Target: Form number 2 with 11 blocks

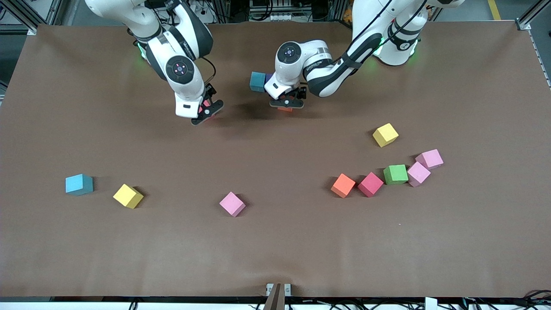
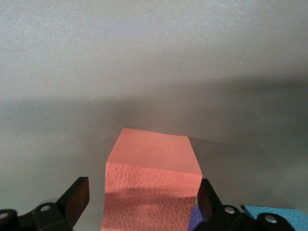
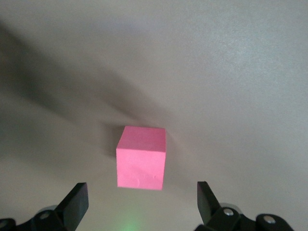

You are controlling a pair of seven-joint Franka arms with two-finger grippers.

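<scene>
the left gripper [image 1: 286, 104] sits low in the upper middle of the front view, straddling an orange block [image 2: 151, 185] that rests on the table [image 1: 275, 249]. its jaws are wide. in the left wrist view one finger [image 2: 77, 197] stands clear of the block, while the other finger [image 2: 208, 199] looks to be touching it or just beside it. i'd say that is the main risk. if the arm lifts or swings off at a slant, that pad could drag the foam, twist it, or tip it out of line.

a purple block [image 2: 195, 222] and a light blue block [image 1: 258, 81] lie just beside the orange one. a skid would push into them and spoil the start of the figure. i can't tell from here whether the three are flush.

the right gripper [image 1: 206, 110] hovers a little toward the right arm's end of the frame, jaws wide and holding nothing. a red block [image 3: 141, 163] lies on the table under it, and it reads pinkish in the right wrist view. the two wrists are near each other, so a move by both at once could clip them together.

the rest lies lower in the frame:
- toward the right arm's end, a second light blue block [image 1: 78, 184] and a yellow block [image 1: 128, 196]
- toward the left arm's end, another yellow block [image 1: 385, 134], a second orange block [image 1: 343, 185], a second red block [image 1: 370, 184] and a green block [image 1: 395, 174]

three pink cubes [image 1: 232, 204] are mixed in, two of them pressed near the green block. a careless pick there could grab pink or knock its neighbours.
</scene>
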